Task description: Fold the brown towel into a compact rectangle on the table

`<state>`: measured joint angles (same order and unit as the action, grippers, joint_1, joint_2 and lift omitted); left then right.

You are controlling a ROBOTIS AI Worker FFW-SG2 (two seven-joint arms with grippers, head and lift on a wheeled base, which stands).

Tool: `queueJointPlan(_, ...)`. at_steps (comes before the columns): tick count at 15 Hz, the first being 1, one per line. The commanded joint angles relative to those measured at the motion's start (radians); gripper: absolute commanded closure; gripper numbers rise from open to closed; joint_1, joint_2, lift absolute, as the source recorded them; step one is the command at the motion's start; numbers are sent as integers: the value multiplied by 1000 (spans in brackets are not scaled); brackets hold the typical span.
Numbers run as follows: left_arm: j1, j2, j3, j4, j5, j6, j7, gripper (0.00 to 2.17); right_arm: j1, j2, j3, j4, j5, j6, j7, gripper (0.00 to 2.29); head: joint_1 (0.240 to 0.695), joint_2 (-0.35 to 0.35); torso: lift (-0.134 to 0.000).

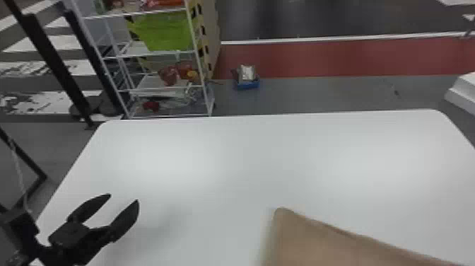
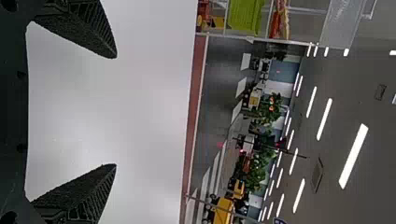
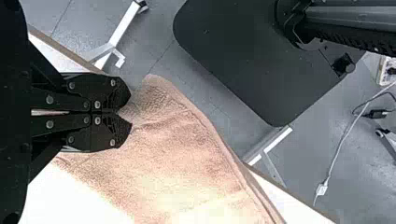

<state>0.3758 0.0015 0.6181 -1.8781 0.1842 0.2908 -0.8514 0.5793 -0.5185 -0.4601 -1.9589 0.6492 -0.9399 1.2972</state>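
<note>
Table (image 1: 247,141): we see two soft glare patches and a faint shadow.
Ceiling lights (image 2: 353,156): we see white strips glowing overhead.
Towel (image 3: 187,186): we find part of it washed out by glare.

Looks like a big indoor robotics lab or test hall to me, tbh, with long strip lights (image 2: 353,156) across the ceiling and a white wire rack (image 1: 159,54) of odds and ends. The dark floor has white stripes (image 1: 63,42) kinda like a crosswalk, plus a red band (image 1: 339,58), and there's greenery (image 2: 254,172) and yellow machinery (image 2: 223,212) farther off. There's even a loose cable (image 3: 343,140) running over grey flooring (image 3: 154,28), so yeah, pretty lab-like.
</note>
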Motion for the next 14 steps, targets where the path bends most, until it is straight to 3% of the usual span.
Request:
queueJointPlan(1,0,-4,-1,-4,0,0,0,46,1,0,-5,-2,-13,0,2,1207,695,141,-123)
queueJointPlan(9,-2,-4,-9,-12,-8,3,0,46,-36,26,-37,-94,-206,62,57,1207,695,154,-123)
queueJointPlan(11,-2,-4,-9,-13,-8,3,0,46,-75,40,-15,-123,-215,105,62,1207,695,168,-123)
queueJointPlan(14,0,-4,-1,-13,-5,3,-6,46,-139,46,86,-158,-192,184,70,1207,695,192,-123)
